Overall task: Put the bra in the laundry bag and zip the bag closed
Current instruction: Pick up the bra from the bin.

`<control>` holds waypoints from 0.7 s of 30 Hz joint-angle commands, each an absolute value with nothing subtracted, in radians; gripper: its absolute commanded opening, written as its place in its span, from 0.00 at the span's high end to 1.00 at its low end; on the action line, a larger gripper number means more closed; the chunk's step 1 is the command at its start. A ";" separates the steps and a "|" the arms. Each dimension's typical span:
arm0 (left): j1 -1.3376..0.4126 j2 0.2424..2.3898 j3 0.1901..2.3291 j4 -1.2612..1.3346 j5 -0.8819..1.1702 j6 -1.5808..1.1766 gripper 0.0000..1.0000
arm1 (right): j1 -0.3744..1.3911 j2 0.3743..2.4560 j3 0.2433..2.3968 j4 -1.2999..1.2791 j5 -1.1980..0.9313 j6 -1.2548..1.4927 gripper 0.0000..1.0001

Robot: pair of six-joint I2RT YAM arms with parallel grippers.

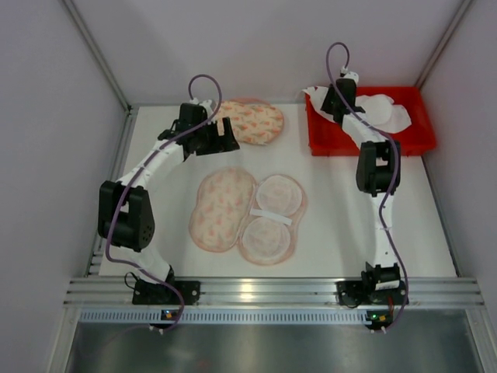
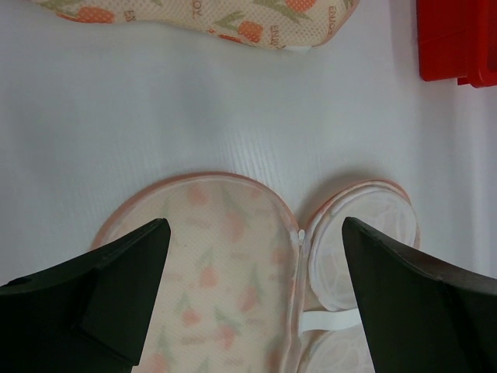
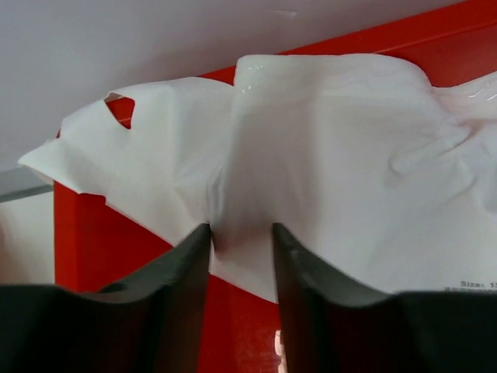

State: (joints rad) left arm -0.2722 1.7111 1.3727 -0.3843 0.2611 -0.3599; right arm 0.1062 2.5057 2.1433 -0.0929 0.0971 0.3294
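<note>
the right tool [image 3: 241, 233] is down in the red bin [image 1: 365, 144] at the far right corner of the desk [image 1: 342, 225]. its two fingers are drawn close together on a bunched fold of the white bra [image 3: 342, 155], and they are still closing to grasp the bra. the bra lies inside the bin, with one corner draped over the bin's left wall.

the left tool [image 2: 255, 227] is released, its fingers spread wide, and it hovers over the desk with nothing between them. below it, the laundry bag [image 1: 225, 210] lies unzipped and opened flat in the middle of the desk, well apart from the bin. its orange-patterned half is on the left and its white mesh half is on the right. a second patterned bag [image 1: 252, 120] lies just beyond the left tool.
</note>
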 commanded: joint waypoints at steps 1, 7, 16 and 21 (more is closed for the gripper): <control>-0.249 1.709 1.362 -0.368 0.298 -0.382 0.02 | 0.101 2.499 2.203 -0.023 0.100 0.325 0.67; -0.229 1.677 1.342 -0.368 0.307 -0.370 0.01 | 0.081 2.404 2.155 -0.014 0.020 0.301 1.00; -0.227 1.599 1.296 -0.368 0.337 -0.299 0.01 | -0.035 2.101 2.079 -0.175 -0.353 0.210 1.00; -0.227 1.560 1.272 -0.370 0.341 -0.268 0.01 | -0.106 1.932 2.033 -0.288 -0.485 0.126 1.00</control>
